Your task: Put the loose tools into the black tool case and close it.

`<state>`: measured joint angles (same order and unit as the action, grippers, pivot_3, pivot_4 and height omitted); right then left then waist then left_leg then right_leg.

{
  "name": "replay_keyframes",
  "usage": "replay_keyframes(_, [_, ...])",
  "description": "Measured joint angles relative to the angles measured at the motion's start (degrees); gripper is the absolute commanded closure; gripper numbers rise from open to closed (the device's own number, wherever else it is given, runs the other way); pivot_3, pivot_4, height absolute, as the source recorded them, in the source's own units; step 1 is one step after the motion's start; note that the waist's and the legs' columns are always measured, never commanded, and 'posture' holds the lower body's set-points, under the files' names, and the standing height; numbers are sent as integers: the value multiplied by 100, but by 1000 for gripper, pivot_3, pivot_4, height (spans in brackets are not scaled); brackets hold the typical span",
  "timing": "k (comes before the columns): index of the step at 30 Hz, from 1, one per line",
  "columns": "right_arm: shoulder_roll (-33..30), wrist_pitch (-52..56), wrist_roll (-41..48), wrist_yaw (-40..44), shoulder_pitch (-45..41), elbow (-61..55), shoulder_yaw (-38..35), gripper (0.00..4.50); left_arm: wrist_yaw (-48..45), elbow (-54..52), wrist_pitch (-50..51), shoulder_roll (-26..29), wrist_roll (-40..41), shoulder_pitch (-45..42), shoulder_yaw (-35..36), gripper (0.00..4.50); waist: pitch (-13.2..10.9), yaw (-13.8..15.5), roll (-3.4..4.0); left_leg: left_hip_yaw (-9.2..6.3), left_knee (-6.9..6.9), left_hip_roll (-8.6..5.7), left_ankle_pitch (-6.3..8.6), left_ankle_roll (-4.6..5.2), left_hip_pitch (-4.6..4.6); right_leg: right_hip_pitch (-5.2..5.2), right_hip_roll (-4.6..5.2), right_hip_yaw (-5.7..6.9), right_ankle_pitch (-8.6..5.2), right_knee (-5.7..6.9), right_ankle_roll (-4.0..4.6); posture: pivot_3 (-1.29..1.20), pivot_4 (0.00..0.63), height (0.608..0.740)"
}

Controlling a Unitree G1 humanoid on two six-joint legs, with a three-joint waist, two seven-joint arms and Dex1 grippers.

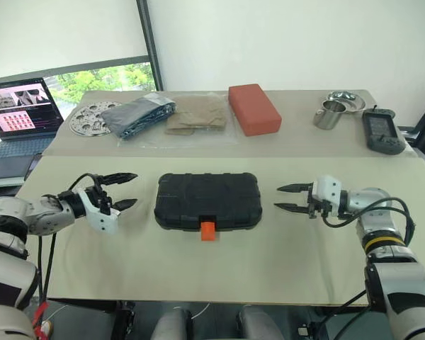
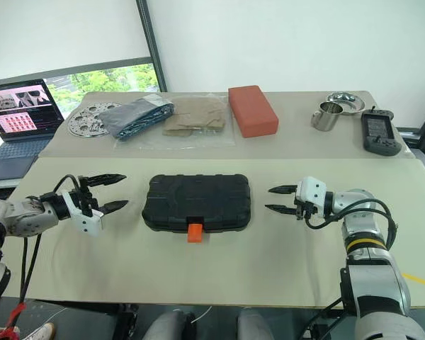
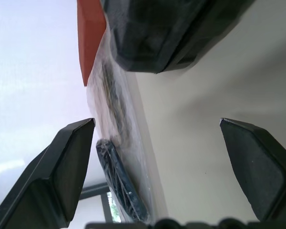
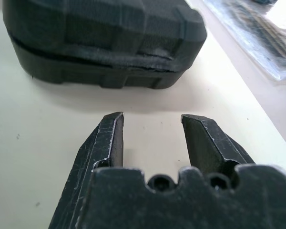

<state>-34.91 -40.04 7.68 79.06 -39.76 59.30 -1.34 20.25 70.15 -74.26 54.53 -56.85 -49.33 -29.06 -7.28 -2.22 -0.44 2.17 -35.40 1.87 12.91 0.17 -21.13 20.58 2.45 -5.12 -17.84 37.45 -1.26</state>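
The black tool case [image 1: 207, 200] lies shut in the middle of the near table, its orange latch [image 1: 208, 230] at the front edge. My left gripper [image 1: 133, 189] hovers just left of the case, open wide and empty, pointing toward it. My right gripper [image 1: 277, 197] hovers a little to the right of the case, open with a narrower gap and nothing between its fingers. In the right wrist view the case's end [image 4: 100, 38] lies a short way beyond the fingertips [image 4: 112, 126]. The loose tools are out of view.
On the far table lie a red block [image 1: 253, 108], clear bags of folded cloth [image 1: 170, 117], a perforated metal disc [image 1: 88, 118], a steel cup [image 1: 330, 113], a bowl [image 1: 346, 100] and a dark grey handheld device [image 1: 382, 131]. A laptop [image 1: 18, 117] stands at far left.
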Motion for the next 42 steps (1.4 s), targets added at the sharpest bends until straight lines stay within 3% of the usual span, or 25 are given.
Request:
replay_keyframes(1, [10,208,106,52,124,-240,-19,2214,-560,264,-58,-176,497,-80,257,15,0,16,0,20,0,-2,0,0,0,-5,0,10,0,1,0,0,150,740])
replay_keyframes(3, [-21,893,427,134,632,-1119,-46,2214,-2635,770,251,-772,2008,-213,1234,15,2,105,5,55,-3,-1,-1,-1,-4,-9,2,45,0,9,1,0,150,740])
replay_keyframes(6, [-177,2042,763,230,1506,-2587,20,2214,-5594,738,1653,-1407,4152,-234,2557,15,3,143,6,60,-6,6,-1,-2,-26,8,1,107,3,8,6,0,150,740])
replay_keyframes(9, [-575,3386,1079,157,2540,-4244,121,2214,-7435,283,3411,-1702,5548,-369,3357,15,5,147,9,34,-5,10,-1,-2,-51,23,-15,119,2,12,7,0,150,740])
replay_keyframes(13, [-920,5099,1388,-96,3325,-6151,533,2214,-8788,-752,5735,-2122,6694,-544,3751,15,7,98,10,-3,-40,11,-1,-2,-69,21,-35,118,1,8,5,0,150,740])
replay_keyframes(16, [-921,5750,1533,-312,3438,-6824,728,2214,-9240,-1409,6844,-2279,7047,-459,3731,15,6,30,7,-21,-50,10,-2,-2,-69,13,-43,115,1,-27,4,0,150,740])
replay_keyframes(19, [-474,6283,1613,-948,3426,-7145,774,2214,-9867,-2188,7863,-2409,7263,-208,3426,15,4,-20,-2,-45,-55,11,-5,-7,-38,-28,-60,113,0,-30,2,0,150,740])
replay_keyframes(23, [-205,6437,1600,-1560,3392,-7283,790,2214,-10162,-2719,8450,-2536,7268,92,3049,15,4,-21,-3,-59,-60,14,-6,-8,-50,-24,-75,98,2,-34,6,0,150,740])
replay_keyframes(32, [233,6022,1275,-2312,3148,-6924,711,2214,-10319,-2915,8719,-2550,7239,251,2764,15,4,8,-4,-92,-63,14,-6,-6,-78,-18,-92,92,3,-39,7,0,150,740])
replay_keyframes(37, [746,5334,832,-3204,2251,-5723,402,2214,-10199,-2695,8571,-2582,7118,246,2724,15,1,-32,-6,-100,-63,7,-17,10,-70,-15,-100,76,11,-35,21,0,150,740])
replay_keyframes(42, [995,4905,579,-3665,1735,-5261,241,2214,-10187,-2674,8524,-2582,7069,233,2729,15,4,-20,-2,-115,-53,9,-17,11,-76,-13,-106,77,13,-32,25,0,150,740])
